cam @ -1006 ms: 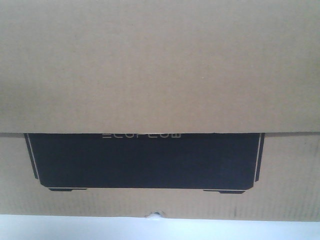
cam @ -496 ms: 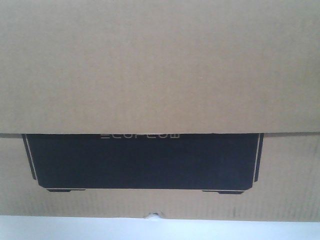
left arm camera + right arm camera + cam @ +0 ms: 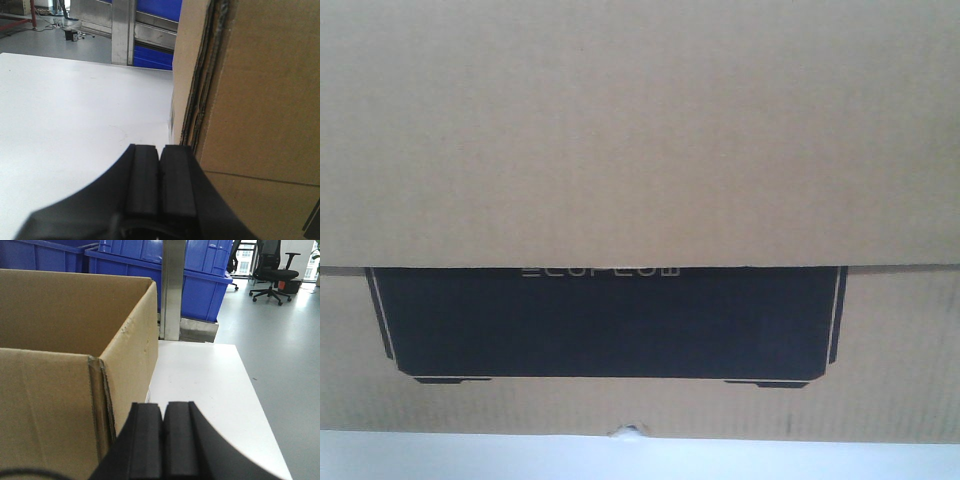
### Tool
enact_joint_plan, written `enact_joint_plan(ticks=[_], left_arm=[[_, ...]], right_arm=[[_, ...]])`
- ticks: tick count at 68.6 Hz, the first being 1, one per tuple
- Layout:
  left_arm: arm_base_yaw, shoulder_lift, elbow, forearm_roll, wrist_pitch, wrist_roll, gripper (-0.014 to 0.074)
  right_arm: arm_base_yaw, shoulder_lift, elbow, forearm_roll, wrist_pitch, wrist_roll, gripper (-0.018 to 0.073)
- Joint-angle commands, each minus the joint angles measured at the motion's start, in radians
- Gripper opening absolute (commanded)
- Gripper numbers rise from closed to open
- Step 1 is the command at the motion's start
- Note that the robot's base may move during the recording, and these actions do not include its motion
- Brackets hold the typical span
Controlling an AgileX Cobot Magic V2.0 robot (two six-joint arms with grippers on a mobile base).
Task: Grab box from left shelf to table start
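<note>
Brown corrugated box (image 3: pixel 640 130), black ECOFLOW panel, top open, on table (image 3: pixel 75 110).

The box (image 3: pixel 640 130) overfills the front view, its edges cut off at 9, 12 and 3 o'clock. A flap hides the upper half of its lettering (image 3: pixel 600 271). Only a strip of table (image 3: pixel 470 458) shows at 6 o'clock.

You see matte black fingers (image 3: pixel 160 185) on the left arm, flat rectangular pads; the right arm's fingers (image 3: pixel 162 440) match.
</note>
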Motion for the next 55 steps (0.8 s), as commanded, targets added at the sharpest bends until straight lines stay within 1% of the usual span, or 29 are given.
enact_joint_plan(ticks=[1,7,13,18,28,37,38,41,55], left_arm=[[0.000,-0.016,-0.005,-0.010,-0.083,0.002,-0.0100],[0.000,-0.016,-0.005,-0.010,-0.083,0.002,-0.0100],[0.000,-0.016,-0.005,-0.010,-0.083,0.002,-0.0100],[0.000,-0.016,-0.005,-0.010,-0.083,0.002,-0.0100],[0.000,-0.016,-0.005,-0.010,-0.083,0.002,-0.0100],[0.000,-0.016,-0.005,-0.010,-0.083,0.002,-0.0100],[0.000,-0.016,-0.005,-0.010,-0.083,0.002,-0.0100],[0.000,-0.016,-0.005,-0.010,-0.083,0.002,-0.0100],[0.000,-0.016,-0.005,-0.010,-0.083,0.002,-0.0100]], right_arm=[[-0.006,0.013,-0.028,-0.004,-0.093,-0.005,0.0052],[-0.006,0.013,-0.025,-0.004,-0.097,-0.005,0.0052],[-0.006,0.013,0.011,-0.008,-0.151,-0.003,0.0052],[-0.006,0.009,0.067,-0.013,-0.187,0.003,0.0052],[-0.006,-0.044,0.216,-0.094,-0.268,0.035,0.0052],[-0.008,-0.057,0.343,-0.104,-0.351,0.055,0.0052],[-0.008,-0.057,0.348,-0.104,-0.353,0.058,0.0052],[-0.008,-0.057,0.341,-0.104,-0.295,0.059,0.0052],[-0.008,-0.057,0.342,-0.099,-0.307,0.059,0.0052]])
